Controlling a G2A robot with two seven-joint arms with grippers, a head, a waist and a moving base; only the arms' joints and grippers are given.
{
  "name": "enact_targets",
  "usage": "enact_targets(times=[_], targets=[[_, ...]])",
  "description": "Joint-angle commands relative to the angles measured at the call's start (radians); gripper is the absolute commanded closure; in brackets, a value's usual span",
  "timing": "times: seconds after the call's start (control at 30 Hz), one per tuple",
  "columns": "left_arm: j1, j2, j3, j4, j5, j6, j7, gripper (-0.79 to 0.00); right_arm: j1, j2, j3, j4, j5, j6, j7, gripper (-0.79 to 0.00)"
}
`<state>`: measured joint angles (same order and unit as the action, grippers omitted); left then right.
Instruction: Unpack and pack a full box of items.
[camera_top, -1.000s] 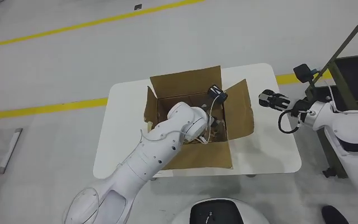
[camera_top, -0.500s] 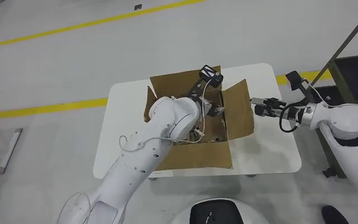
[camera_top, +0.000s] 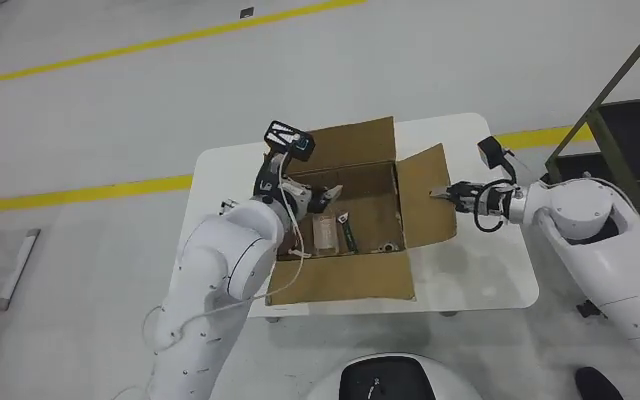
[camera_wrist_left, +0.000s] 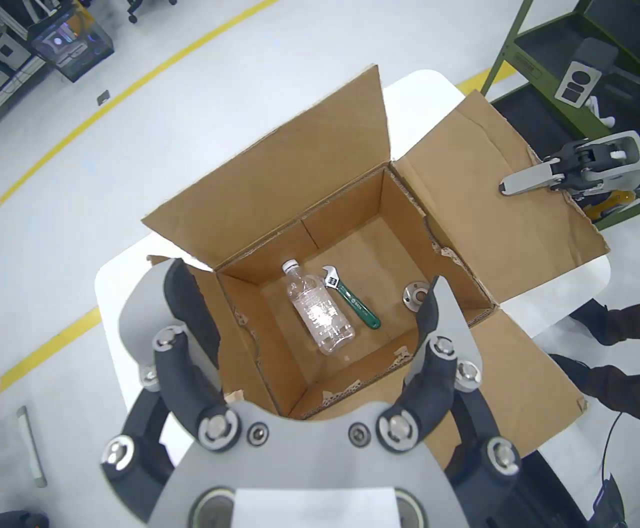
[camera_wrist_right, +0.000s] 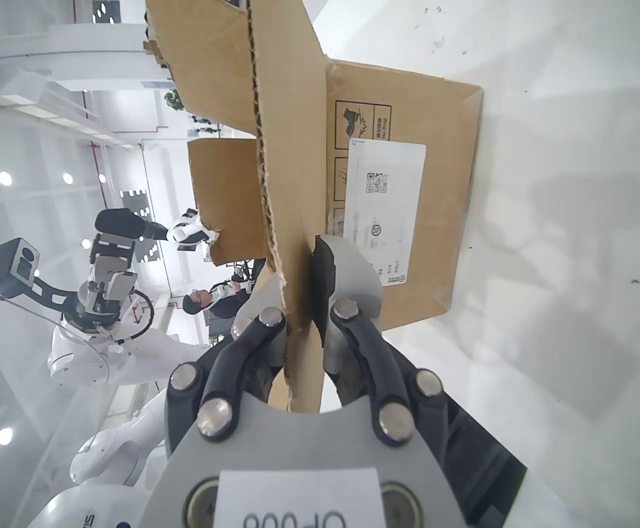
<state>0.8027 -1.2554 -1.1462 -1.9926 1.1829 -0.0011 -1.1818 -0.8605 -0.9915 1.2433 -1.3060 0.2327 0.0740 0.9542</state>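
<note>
Three items in box (camera_wrist_left: 340, 210): suggests unpacking, probably partway through.
Left gripper (camera_wrist_left: 306, 280): hangs wide open and empty above box's left side.
Bottle (camera_wrist_left: 320, 312): lies on box floor, just beside wrench (camera_wrist_left: 352, 302).
Flange (camera_wrist_left: 414, 296): sits apart, nearer right wall.
Right gripper (camera_wrist_right: 300, 270): pinches right flap (camera_top: 425, 200), fingers closed on the cardboard.
Next move: likely calls for lowering onto bottle, fingers straddling its body, clear of wrench.

White shipping label (camera_wrist_right: 385, 210) with square code on box (camera_wrist_right: 452, 200) side, handling symbols (camera_wrist_right: 361, 120) beside it, small print unreadable.
</note>
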Motion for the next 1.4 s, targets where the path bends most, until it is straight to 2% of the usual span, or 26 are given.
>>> enact_targets(times=[0.0,0.23,0.53,0.97,1.03,1.07,1.23,1.37], targets=[[0.015,0.003,-0.02,-0.011,0.006,-0.001,0.003,-0.785,0.009,0.0,0.001,0.014,-0.001,-0.004,0.007,0.0],[0.025,0.007,-0.051,-0.04,0.007,-0.015,0.011,-0.785,0.015,0.019,0.056,0.022,-0.049,0.001,0.051,0.0],[0.013,0.004,-0.034,-0.042,-0.007,-0.028,-0.007,-0.785,-0.02,0.057,0.153,0.007,-0.128,0.012,0.152,0.0],[0.021,0.004,-0.032,-0.043,-0.014,-0.026,-0.019,-0.785,-0.05,0.074,0.195,-0.041,-0.152,-0.019,0.119,0.0],[0.021,0.004,-0.032,-0.043,-0.014,-0.026,-0.019,-0.785,-0.042,0.074,0.187,-0.041,-0.156,-0.019,0.125,-0.345],[0.021,0.004,-0.032,-0.043,-0.014,-0.026,-0.019,-0.785,-0.039,0.074,0.182,-0.044,-0.157,-0.02,0.125,-0.785],[0.021,0.004,-0.032,-0.043,-0.014,-0.026,-0.019,-0.785,-0.057,0.077,0.177,-0.1,-0.193,-0.028,0.088,-0.785],[0.021,0.004,-0.032,-0.043,-0.014,-0.026,-0.019,-0.785,-0.131,0.09,0.245,-0.224,-0.266,-0.04,-0.021,-0.785]])
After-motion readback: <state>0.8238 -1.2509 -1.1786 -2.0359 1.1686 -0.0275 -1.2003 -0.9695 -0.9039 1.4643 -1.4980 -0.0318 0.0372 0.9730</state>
